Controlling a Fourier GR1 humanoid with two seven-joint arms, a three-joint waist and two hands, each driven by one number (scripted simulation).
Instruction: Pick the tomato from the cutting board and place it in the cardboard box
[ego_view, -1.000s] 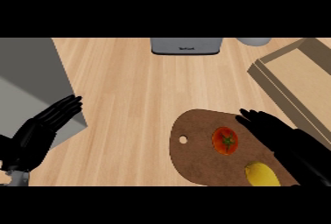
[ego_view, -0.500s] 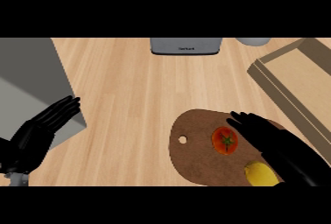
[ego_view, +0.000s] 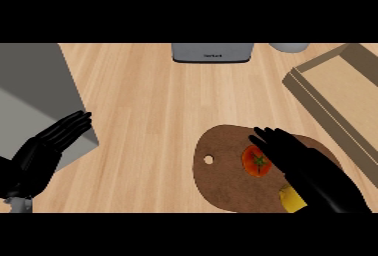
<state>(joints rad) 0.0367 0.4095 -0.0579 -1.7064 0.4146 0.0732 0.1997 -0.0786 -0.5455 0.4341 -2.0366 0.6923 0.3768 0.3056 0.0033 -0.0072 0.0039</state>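
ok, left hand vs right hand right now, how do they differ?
The left hand shows at the view's left edge, resting open with fingers up, over no task object. The right hand lies over the cutting board, covering part of the tomato. Both are black with straight fingers.

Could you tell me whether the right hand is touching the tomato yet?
Cannot tell. In the head view the right hand overlaps the right edge of the tomato on the cutting board, but looking from above shows neither contact nor a gap.
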